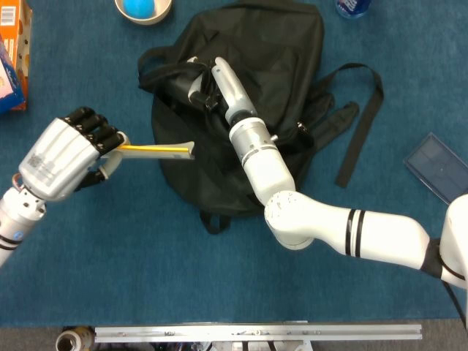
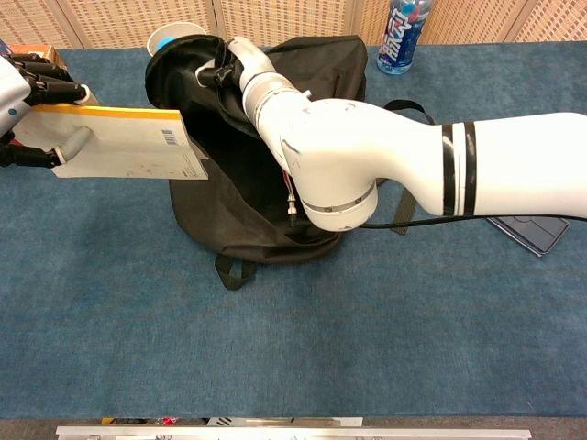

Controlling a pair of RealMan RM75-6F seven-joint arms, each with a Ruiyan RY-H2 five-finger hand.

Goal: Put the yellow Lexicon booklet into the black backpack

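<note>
- The blue table (image 1: pixel 88 278) carries everything; its near half is bare cloth in both views.
- The black backpack (image 1: pixel 285 66) lies toward the far edge, about mid-width, its mouth turned to the left edge and lifted open; straps trail off its right side.
- The right hand (image 1: pixel 219 80) reaches in from the near right over the backpack and grips the upper lip of the opening, fingers closed on the fabric and holding it raised.
- The left hand (image 1: pixel 69 153) sits near the left edge, fingers clenched around the outer end of the yellow Lexicon booklet (image 2: pixel 119 142), which it holds upright on its long edge above the table.
- The booklet's free corner just overlaps the backpack's open mouth in the chest view; whether it is past the rim cannot be told.
- An orange box (image 1: pixel 14 55) stands at the far left corner, a bowl with a blue ball (image 1: pixel 142 7) and a bottle (image 2: pixel 402 35) at the far edge, and a dark flat case (image 1: pixel 442 168) near the right edge.
</note>
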